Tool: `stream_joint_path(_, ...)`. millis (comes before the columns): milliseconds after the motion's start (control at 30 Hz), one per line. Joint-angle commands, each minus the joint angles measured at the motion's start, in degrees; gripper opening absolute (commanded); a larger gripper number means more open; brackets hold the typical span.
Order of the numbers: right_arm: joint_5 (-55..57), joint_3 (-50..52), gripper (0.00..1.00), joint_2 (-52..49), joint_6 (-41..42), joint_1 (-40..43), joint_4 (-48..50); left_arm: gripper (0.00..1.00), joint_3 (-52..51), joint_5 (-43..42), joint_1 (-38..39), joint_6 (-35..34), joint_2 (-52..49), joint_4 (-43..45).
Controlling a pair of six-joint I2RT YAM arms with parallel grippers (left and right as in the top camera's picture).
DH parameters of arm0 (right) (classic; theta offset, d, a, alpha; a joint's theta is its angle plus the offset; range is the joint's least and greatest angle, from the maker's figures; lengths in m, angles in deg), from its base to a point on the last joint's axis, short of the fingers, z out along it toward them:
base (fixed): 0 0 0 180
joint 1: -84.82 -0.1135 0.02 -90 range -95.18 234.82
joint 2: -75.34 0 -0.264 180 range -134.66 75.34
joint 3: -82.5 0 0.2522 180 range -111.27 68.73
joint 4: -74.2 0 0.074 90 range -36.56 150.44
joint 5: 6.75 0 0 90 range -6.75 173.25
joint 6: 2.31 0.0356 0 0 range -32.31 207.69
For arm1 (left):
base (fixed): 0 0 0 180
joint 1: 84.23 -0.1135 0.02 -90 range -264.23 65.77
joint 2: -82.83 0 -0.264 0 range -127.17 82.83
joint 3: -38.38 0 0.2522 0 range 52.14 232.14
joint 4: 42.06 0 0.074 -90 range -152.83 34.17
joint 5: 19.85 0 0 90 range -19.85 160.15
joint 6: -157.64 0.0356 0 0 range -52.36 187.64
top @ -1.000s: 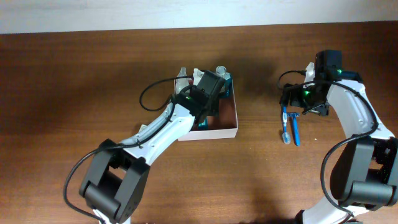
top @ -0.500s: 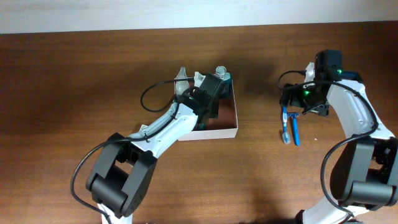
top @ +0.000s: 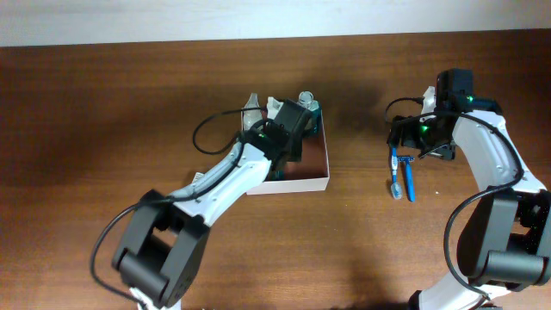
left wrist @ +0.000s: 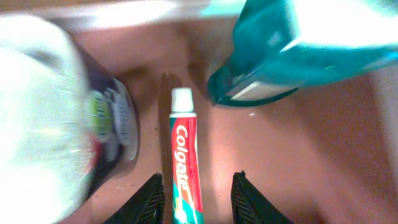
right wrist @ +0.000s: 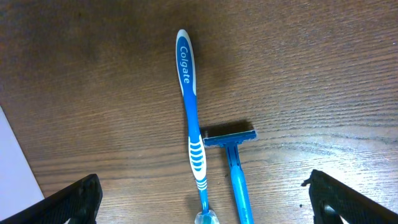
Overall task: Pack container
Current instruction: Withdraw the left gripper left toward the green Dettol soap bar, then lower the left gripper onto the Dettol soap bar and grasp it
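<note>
Toothpaste tube [left wrist: 186,155] just released in container [top: 301,184]
left hand [left wrist: 198,182] spread astride it, mouthwash bottle [left wrist: 280,56] at 1 o'clock; toothbrush [right wrist: 191,124], razor [right wrist: 233,149] unpacked

My container [top: 297,184] is a square, shallow, open-topped box: thin white walls, reddish-brown floor. It sits flat on the tabletop [top: 129,103], well to the left of the blue toothbrush [top: 395,176].

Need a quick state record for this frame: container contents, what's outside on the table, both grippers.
container: toothpaste lying flat; teal mouthwash bottle; a blurred dark bottle
on table: toothbrush and razor, side by side
left gripper: inside container, jaws open either side of toothpaste
right gripper: jaws wide open above toothbrush and razor, holding nothing
</note>
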Motion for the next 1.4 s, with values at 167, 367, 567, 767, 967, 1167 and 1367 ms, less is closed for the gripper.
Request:
stream_joint_path(167, 0.3, -0.6, 0.99, 1.3, -0.5, 0.1, 0.0, 0.36, 0.7, 1.5, -0.6, 1.4, 11.7, -3.6)
stream_joint_path(367, 0.3, -0.6, 0.98, 1.3, -0.5, 0.1, 0.0, 0.35, 0.7, 4.5, -4.8, -0.3, 14.0, -11.6)
stream_joint_path(567, 0.3, -0.6, 0.99, 1.3, -0.5, 0.1, 0.0, 0.35, 0.7, 4.2, -11.2, -9.5, 14.7, -20.6)
stream_joint_path(767, 0.3, -0.6, 0.99, 1.3, -0.5, 0.1, 0.0, 0.35, -1.1, -3.3, -14.8, -19.3, 14.6, -24.5)
stream_joint_path(967, 0.3, -0.6, 0.99, 1.3, -0.5, 0.1, 0.0, 0.36, -7.1, -3.7, -17.7, -31.4, 14.6, -24.5)
stream_joint_path(1167, 0.3, -0.6, 0.99, 1.3, -0.5, 0.1, 0.0, 0.59, -13.1, -6.0, -19.3, -34.4, 14.6, -21.9)
stream_joint_path(1367, 0.3, -0.6, 0.99, 1.3, -0.5, 0.1, 0.0, 0.87, -16.7, -9.7, -19.3, -34.4, 14.6, -17.1)
